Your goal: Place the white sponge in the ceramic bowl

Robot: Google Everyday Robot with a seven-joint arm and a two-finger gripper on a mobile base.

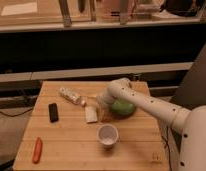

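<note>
step: approach white sponge (pixel 91 115) | tool (pixel 102 110) between it and ceramic bowl (pixel 123 107), grip state cannot tell | next: straddle sponge, close

1. sponge (pixel 91 114): a small, flat, off-white block. it lies flat on the table (pixel 71 150) near the middle, its long side running away from the camera. it is left of the bowl and apart from it.
2. bowl (pixel 124 107): round, glossy green, upright on the table to the right of the sponge. its left side is partly hidden.
3. gripper (pixel 102 112): low between sponge and bowl, just beside the sponge's right edge.
</note>
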